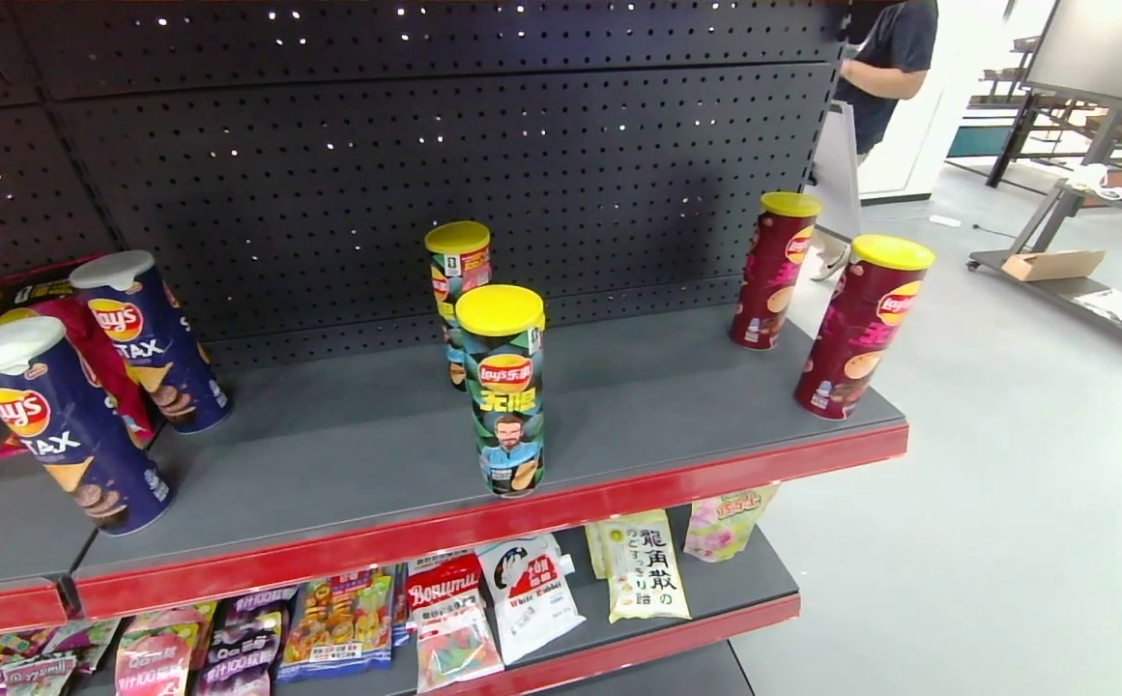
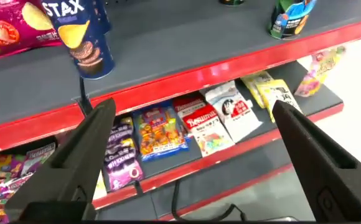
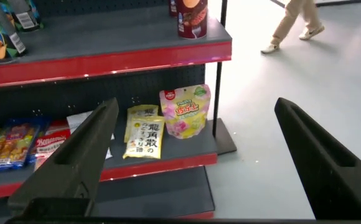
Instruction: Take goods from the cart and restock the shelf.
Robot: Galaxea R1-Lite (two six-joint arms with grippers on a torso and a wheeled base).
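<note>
While both jaws stand wide and empty, judge each chip can (image 1: 507, 391) light, stiff, dentable; grasp mid-body.

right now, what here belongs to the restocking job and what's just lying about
Job: grey shelf board with red edge; dark blue chip tubes with white lids; green patterned tubes with yellow lids; maroon tubes with yellow lids; left gripper, right gripper, both open.
Lying about: flat snack packets on the lower shelf; brown cardboard box on the far rack.
</note>
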